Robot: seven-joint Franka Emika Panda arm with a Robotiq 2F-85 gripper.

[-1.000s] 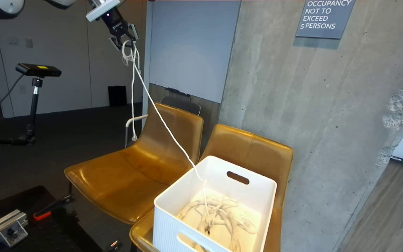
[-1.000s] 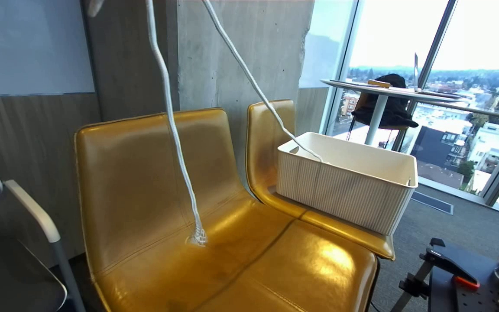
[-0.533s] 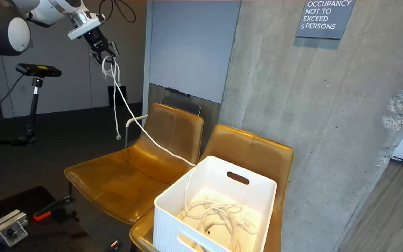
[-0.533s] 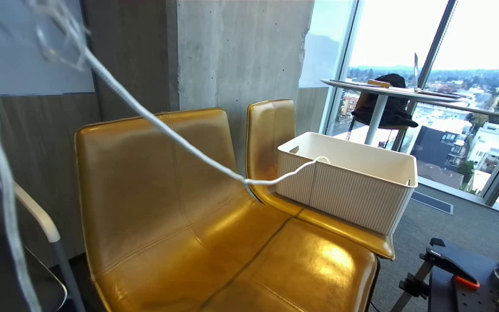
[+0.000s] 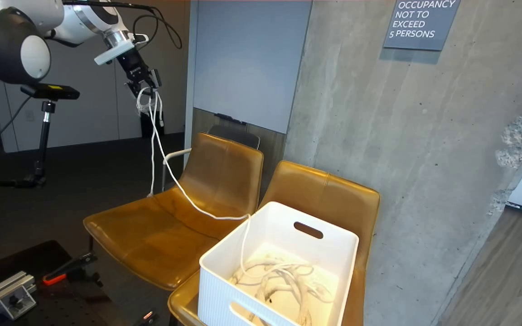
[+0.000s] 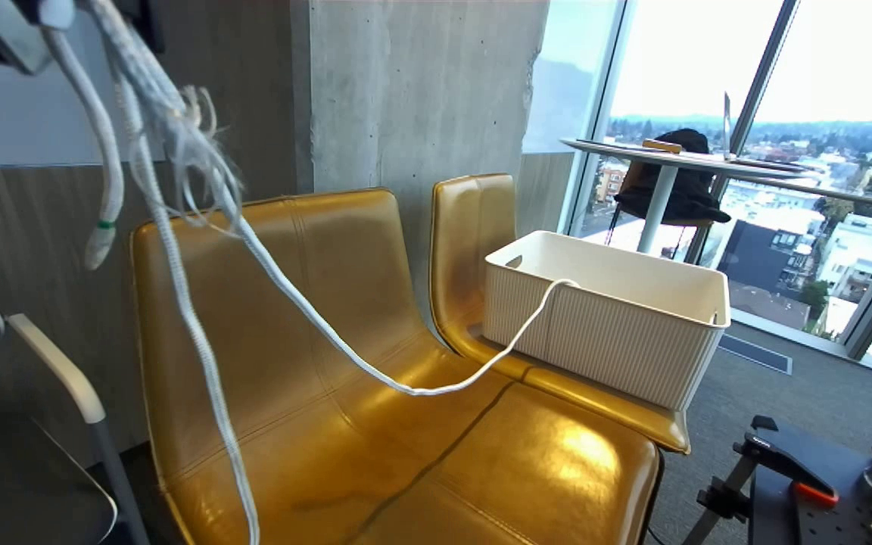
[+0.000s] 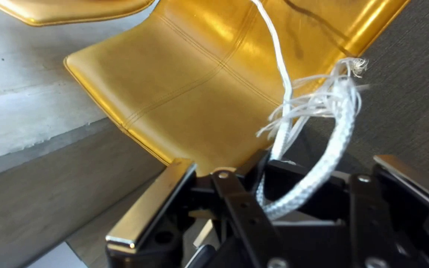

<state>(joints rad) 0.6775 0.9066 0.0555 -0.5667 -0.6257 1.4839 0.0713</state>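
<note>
One concrete pillar [image 5: 401, 136], grey and pitted, chipped rough along its right edge, rises behind two chairs, a left chair [image 5: 152, 226] and a right chair [image 5: 324, 183], both covered in glossy, leather-like tan material with stitched seams and curved backs. One round white table [image 6: 697, 160] stands on a single leg at the far right in an exterior view. One rectangular bin [image 6: 602, 333], off-white, round-cornered and finely ribbed outside, sits on the seat of the right chair, with two oval handle slots showing; inside it, loops of cream-coloured rope [image 5: 303, 303] lie too tangled to count. One flat grey sign [image 5: 422, 22] with white lettering is fixed to the pillar. One black gripper [image 7: 266, 169], up at the left in both exterior views, is clamped on braided white rope [image 6: 415, 391]. Three lengths hang from the grip in an exterior view: one sags over the left chair and crosses the bin's rim to the inside, one drops nearly straight down, and one short end carries a green band [image 6: 107, 225]. One frayed tuft [image 7: 324, 100] of thin, wispy fibres also sticks out; whether these belong to a single rope I cannot tell
</note>
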